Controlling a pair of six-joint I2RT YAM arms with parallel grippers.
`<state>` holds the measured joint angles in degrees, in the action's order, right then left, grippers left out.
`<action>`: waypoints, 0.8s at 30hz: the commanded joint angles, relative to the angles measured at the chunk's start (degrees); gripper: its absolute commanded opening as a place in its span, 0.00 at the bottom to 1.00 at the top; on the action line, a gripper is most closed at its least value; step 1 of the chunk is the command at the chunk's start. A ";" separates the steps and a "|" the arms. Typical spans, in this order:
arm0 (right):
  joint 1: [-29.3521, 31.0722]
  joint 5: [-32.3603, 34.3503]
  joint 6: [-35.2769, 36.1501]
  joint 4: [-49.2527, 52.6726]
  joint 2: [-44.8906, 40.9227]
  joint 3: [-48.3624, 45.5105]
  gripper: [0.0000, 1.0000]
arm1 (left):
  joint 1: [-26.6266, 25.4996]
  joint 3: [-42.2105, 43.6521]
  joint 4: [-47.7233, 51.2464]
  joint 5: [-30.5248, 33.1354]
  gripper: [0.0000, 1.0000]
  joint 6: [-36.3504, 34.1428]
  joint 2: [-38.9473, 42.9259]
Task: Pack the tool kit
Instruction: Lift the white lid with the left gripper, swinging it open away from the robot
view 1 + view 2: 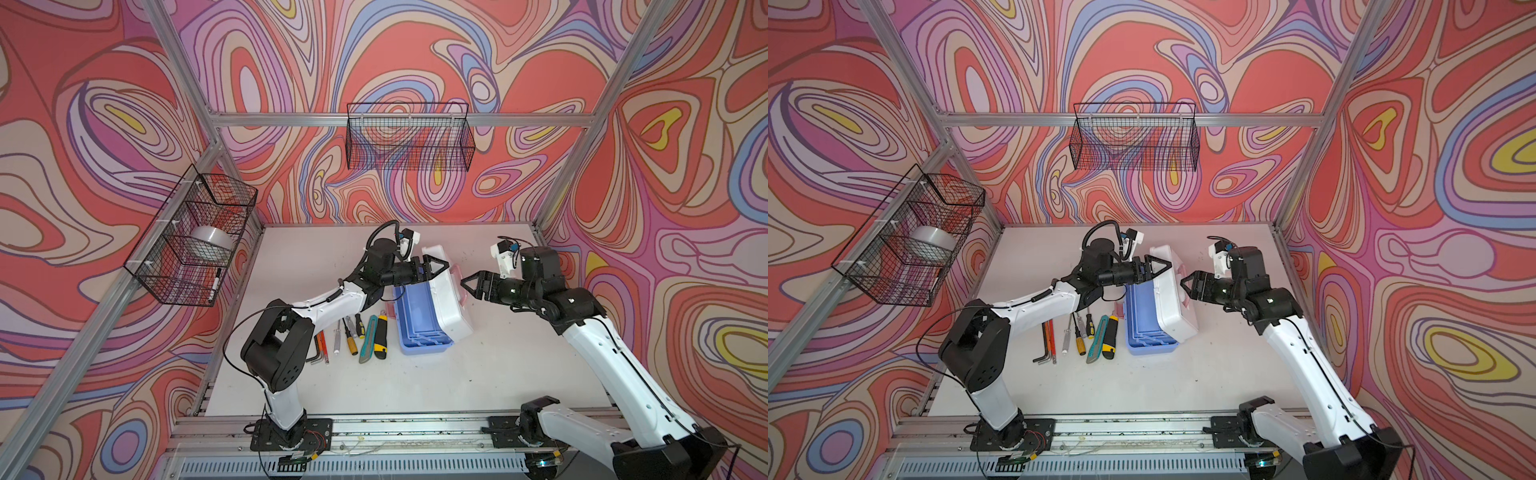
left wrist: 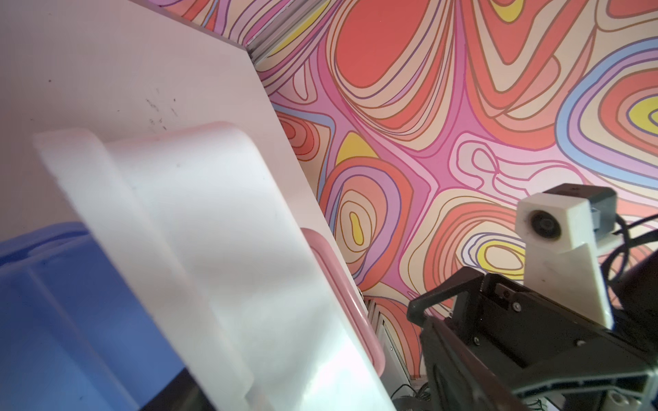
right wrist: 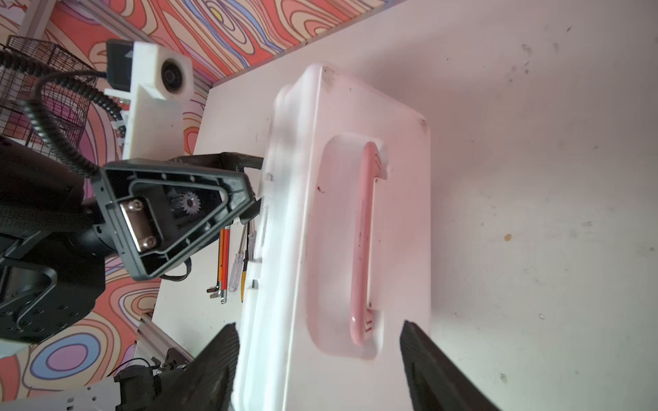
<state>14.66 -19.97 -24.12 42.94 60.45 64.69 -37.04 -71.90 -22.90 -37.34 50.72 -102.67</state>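
While its white lid (image 1: 446, 299) stands tilted on edge, the tool kit (image 1: 1167, 307) sits open on the table (image 1: 374, 386), a little right of centre in both top views. The lid leans over the right side of the light blue tray (image 1: 415, 320). The pink handle (image 3: 361, 249) is on its outer face, turned toward the right of the frame.

The left gripper (image 1: 440, 268) reaches in from the left at the lid's upper end. Its jaws are spread wide. In the right wrist view both tips sit at the lid's rim, side by side along that edge rather than across it, so it has hold of nothing.

The right gripper (image 1: 466, 289) hovers just right of the lid, level with the handle and apart from it. Its jaws are also wide: the right wrist view shows its two fingers (image 3: 213, 370) well apart, with the lid's near end framed between them and not touched.

Left of the tray, a row of tools lies on the table: hex keys (image 1: 323, 347) at the far left, then screwdrivers (image 1: 352, 336), then two utility knives (image 1: 368, 338), one teal and one yellow and black, just beside the tray.
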 commanded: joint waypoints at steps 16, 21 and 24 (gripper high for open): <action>-0.06 8.99 2.24 5.58 -5.75 -1.87 0.75 | -5.41 -19.54 13.58 1.48 0.91 -6.39 -7.04; -0.02 11.97 2.72 6.32 -6.34 -1.27 0.75 | -5.41 -23.01 17.90 2.36 1.00 -9.07 -7.54; -0.06 13.25 3.35 7.59 -5.93 -0.18 0.75 | -5.33 -25.18 19.54 2.78 1.00 -9.65 -8.16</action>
<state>14.66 -9.43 -22.11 48.62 54.92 63.72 -42.33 -94.78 -5.91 -35.51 43.42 -109.73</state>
